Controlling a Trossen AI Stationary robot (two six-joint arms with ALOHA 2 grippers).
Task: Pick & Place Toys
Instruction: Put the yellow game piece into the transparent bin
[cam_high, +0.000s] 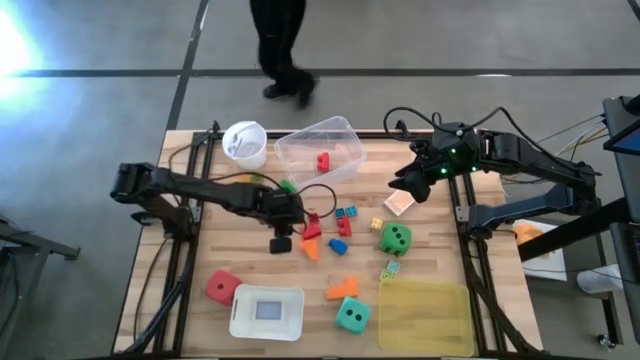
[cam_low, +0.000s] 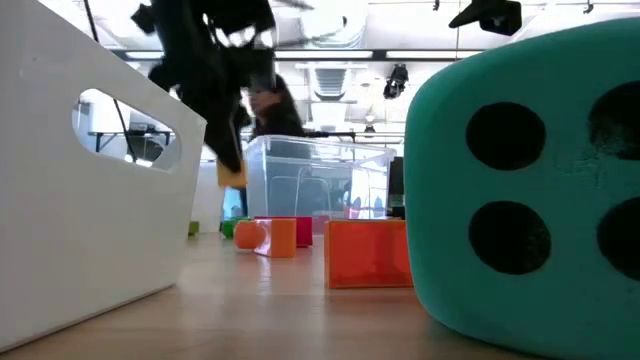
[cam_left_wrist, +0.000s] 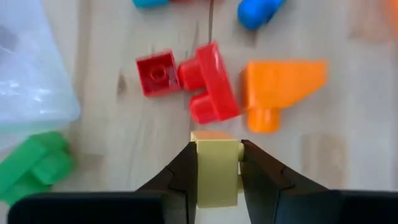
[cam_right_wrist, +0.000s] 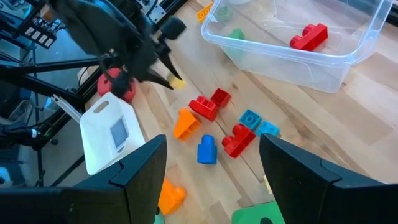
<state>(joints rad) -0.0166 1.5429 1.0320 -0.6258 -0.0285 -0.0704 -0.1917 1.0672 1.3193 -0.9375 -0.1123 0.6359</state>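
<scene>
My left gripper (cam_high: 300, 216) hangs above the middle of the table, shut on a small yellow block (cam_left_wrist: 216, 168). Under it two red blocks (cam_left_wrist: 208, 84) and an orange block (cam_left_wrist: 280, 81) lie flat on the wood, with a blue block (cam_left_wrist: 258, 9) a little farther off. A green die (cam_high: 396, 238), a teal die (cam_high: 351, 316) and a red die (cam_high: 221, 288) rest on the table. My right gripper (cam_right_wrist: 212, 149) is open and high at the far right, touching nothing. My left gripper pinches the yellow block by two opposite sides (cam_left_wrist: 199, 163) between its two fingers. The fingers (cam_right_wrist: 163, 67) come from above, slanting down, and the block (cam_right_wrist: 176, 82) sits at their free ends. It is lifted clear of the table.
A clear tub (cam_high: 345, 135) with a red block (cam_high: 323, 160) inside stands at the far middle, a white cup (cam_high: 245, 143) to its left. A white box (cam_high: 266, 312) and a yellow tray (cam_high: 424, 315) lie near the front edge. A person walks behind the table.
</scene>
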